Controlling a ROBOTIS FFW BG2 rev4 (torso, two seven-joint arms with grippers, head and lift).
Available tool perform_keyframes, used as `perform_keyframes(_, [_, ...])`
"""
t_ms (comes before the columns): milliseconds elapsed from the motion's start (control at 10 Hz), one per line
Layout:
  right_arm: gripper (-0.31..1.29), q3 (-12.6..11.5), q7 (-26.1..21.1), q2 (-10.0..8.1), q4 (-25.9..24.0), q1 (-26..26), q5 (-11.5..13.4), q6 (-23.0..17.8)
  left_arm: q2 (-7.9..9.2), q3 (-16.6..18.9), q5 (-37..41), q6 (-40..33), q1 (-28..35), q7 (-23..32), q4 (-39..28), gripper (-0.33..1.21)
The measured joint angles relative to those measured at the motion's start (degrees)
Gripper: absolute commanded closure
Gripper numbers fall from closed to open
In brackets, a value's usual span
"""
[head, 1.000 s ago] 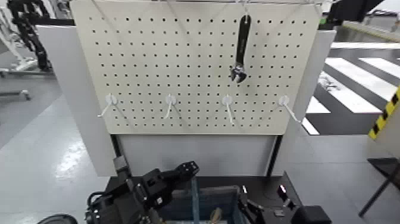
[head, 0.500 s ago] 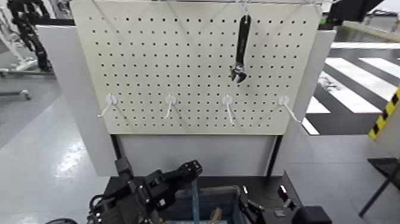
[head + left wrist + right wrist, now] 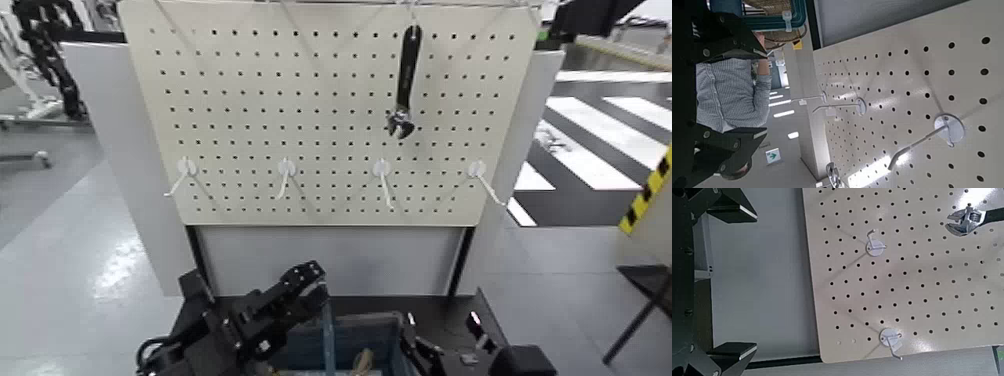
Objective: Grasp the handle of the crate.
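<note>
The dark blue-grey crate [image 3: 372, 332] sits at the bottom of the head view, below the pegboard. Its teal-blue handle [image 3: 327, 338] stands edge-on as a thin upright strip at the crate's middle. My left gripper [image 3: 305, 278] is raised just above and left of the handle's top, not touching it. In the left wrist view its fingers [image 3: 728, 43] stand apart with nothing between them. My right gripper [image 3: 441, 335] is low beside the crate's right end. In the right wrist view its fingers [image 3: 728, 205] are spread and empty, facing the pegboard.
A cream pegboard [image 3: 300, 110] stands behind the crate with a black adjustable wrench [image 3: 405, 85] hanging at upper right and several white hooks [image 3: 286, 170] in a row. A person in a checked shirt [image 3: 727, 94] shows in the left wrist view. Yellow-black hazard marking [image 3: 645, 195] lies at right.
My left arm has lifted and its gripper has shifted slightly up and to the left, away from the handle's top. The right arm, crate and handle have not moved.
</note>
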Motion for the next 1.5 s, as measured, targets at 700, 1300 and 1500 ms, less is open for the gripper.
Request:
perform_keyframes(700, [0.15, -0.09, 0.00, 0.07, -0.38, 0.11, -0.09, 0.33, -3.16, 7.63, -4.72, 3.50, 8.29, 0.17, -6.10, 0.06])
perform_keyframes(1300, [0.15, -0.09, 0.00, -0.01, -0.55, 0.18, -0.09, 0.60, -3.93, 13.42, -6.05, 9.31, 11.27, 2.72, -7.32, 0.10])
perform_keyframes(1500, [0.15, -0.09, 0.00, 0.02, -0.55, 0.18, -0.09, 0.60, -3.84, 14.78, -6.05, 11.49, 11.30, 3.84, -6.78, 0.10])
